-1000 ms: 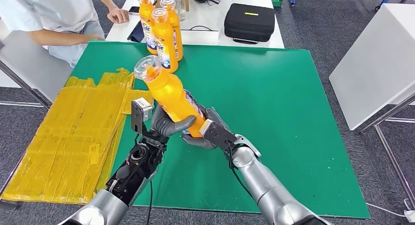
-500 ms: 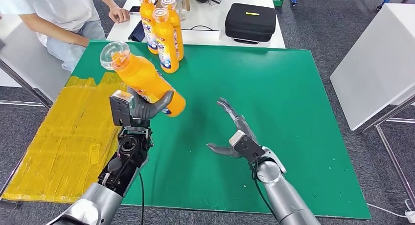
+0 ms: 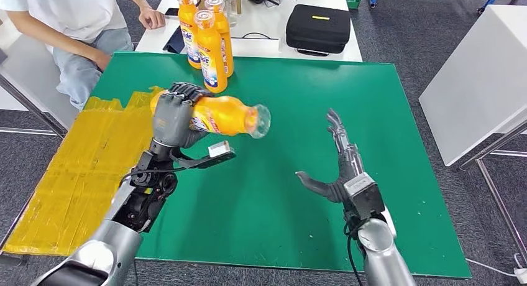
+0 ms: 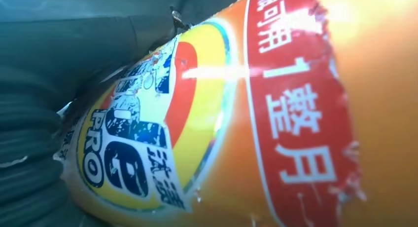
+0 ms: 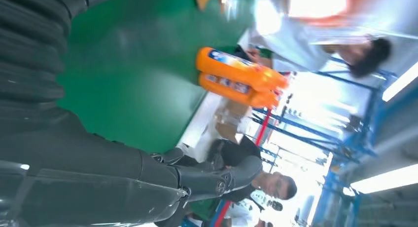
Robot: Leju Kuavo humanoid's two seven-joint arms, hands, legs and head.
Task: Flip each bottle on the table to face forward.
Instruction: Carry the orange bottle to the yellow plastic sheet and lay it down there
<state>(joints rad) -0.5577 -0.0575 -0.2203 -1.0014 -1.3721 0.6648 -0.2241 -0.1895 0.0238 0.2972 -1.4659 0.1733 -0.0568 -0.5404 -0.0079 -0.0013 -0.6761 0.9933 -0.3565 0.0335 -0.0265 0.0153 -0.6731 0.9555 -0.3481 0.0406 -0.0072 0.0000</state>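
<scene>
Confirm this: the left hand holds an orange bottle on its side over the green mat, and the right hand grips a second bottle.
Only the last part is wrong. In the head view the right hand holds nothing, its fingers spread. The left hand does hold the orange bottle sideways above the green mat.

Two silver metal forearms end in dark grey wrists with exposed black cables; the left hand (image 3: 173,119) has grey, segmented fingers, the right hand (image 3: 343,168) slim grey ones, with a ribbed grey cover behind its thick thumb
</scene>
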